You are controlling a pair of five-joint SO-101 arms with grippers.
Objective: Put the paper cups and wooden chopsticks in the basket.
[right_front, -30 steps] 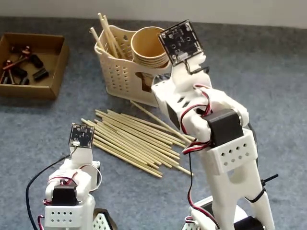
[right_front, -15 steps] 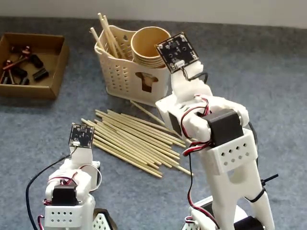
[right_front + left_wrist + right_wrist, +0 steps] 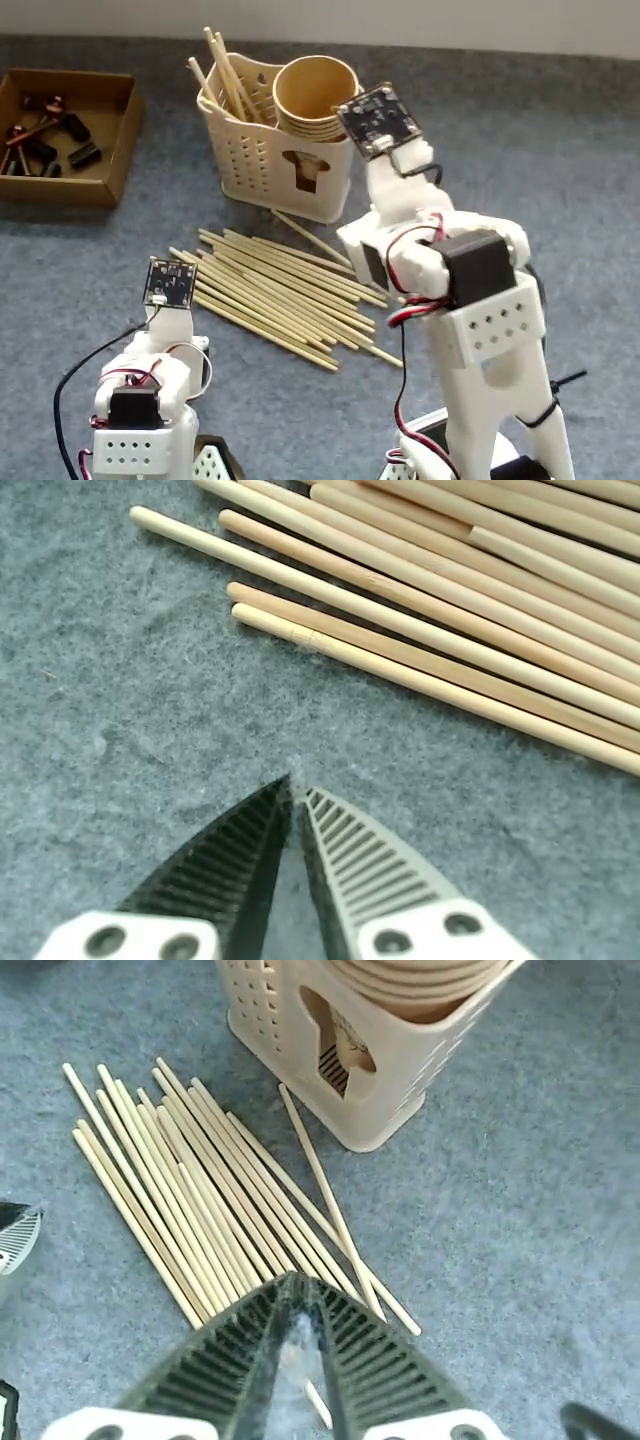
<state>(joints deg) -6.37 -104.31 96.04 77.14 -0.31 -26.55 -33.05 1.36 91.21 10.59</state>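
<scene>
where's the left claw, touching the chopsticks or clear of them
Apart. The left wrist view shows bare grey mat between the shut left claw and the nearest chopstick.

1. High view: fixed off the arms, set above and behind them, looking down and forward across the grey counter (image 3: 560, 150). Both arms near in the foreground, basket (image 3: 245, 160) and cardboard box (image 3: 60, 190) farther off.
2. Left wrist view: mounted on the left wrist, aimed steeply down past the left pincer (image 3: 293, 785). Very close to the counter, taking in the ends of some chopsticks (image 3: 420, 630).
3. Right wrist view: mounted on the right wrist, held higher, looking down past the right pincer (image 3: 297, 1280) at the whole chopstick spread and the basket's lower front.
4. Shared ground: chopstick pile in all three views; basket in the high and right wrist views.
</scene>
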